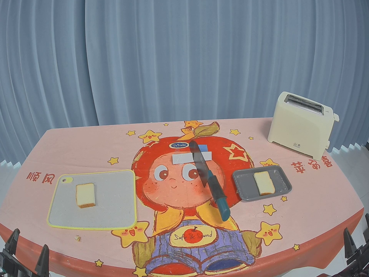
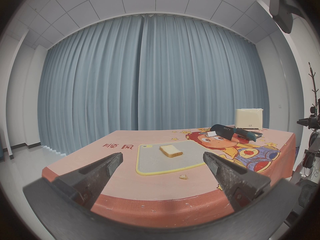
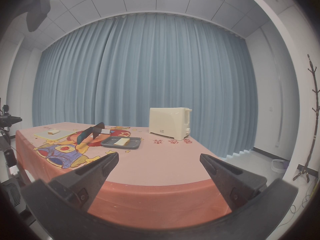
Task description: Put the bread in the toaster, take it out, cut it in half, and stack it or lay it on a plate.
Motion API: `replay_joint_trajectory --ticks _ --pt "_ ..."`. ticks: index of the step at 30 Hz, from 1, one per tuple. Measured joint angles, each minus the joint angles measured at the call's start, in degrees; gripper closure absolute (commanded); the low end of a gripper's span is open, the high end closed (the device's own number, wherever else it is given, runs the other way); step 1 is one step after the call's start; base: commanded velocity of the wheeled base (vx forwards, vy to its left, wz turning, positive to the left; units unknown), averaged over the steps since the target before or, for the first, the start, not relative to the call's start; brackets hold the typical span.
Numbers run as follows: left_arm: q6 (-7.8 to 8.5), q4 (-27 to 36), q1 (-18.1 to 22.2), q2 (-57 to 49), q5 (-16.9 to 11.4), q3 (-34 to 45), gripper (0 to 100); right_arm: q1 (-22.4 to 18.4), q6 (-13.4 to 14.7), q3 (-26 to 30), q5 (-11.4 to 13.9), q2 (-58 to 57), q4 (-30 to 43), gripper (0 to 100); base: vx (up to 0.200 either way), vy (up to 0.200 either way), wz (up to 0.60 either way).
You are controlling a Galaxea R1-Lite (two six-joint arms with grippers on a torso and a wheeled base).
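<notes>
The left gripper (image 2: 162, 155) and right gripper (image 3: 159, 155) hung empty, jaws wide apart, off the near edge of the table (image 1: 319, 212), while one bread piece (image 1: 85, 195) lay on the cutting board (image 1: 113, 212) at left, another bread piece (image 1: 264, 182) on the grey plate (image 1: 244, 186) at right, seemingly delivered, the knife (image 1: 210, 181) between.

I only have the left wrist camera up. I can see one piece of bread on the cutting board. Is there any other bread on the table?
Observer: Yes, a second piece of bread lies in the grey tray, on the right side of the table, in front of the toaster.
Operator: Anything in the toaster?
Observer: From the head view, no bread sticks out of its top.
Operator: Where is the right hand?
Observer: The right hand is open and empty, off the table's near edge.
</notes>
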Motion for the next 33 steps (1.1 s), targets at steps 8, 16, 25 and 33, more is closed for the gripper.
replay_joint_trajectory --ticks 8,16,25,33 --pt "0.00 0.0 0.0 0.0 0.0 0.0 0 0.1 -0.2 0.0 0.9 -2.3 -0.5 0 0.000 0.000 0.00" --pt "0.00 0.0 0.0 0.0 0.0 0.0 0 0.3 0.0 0.0 0.9 -2.8 -0.5 0 0.000 0.000 0.00" --pt "0.11 0.0 0.0 0.0 0.0 0.0 0 0.3 0.0 0.0 0.9 -2.9 -0.6 0 0.000 0.000 0.00" --pt "-0.05 0.0 0.0 0.0 0.0 0.0 0 0.3 0.1 0.0 0.9 -2.9 -0.6 0 0.000 0.000 0.00"
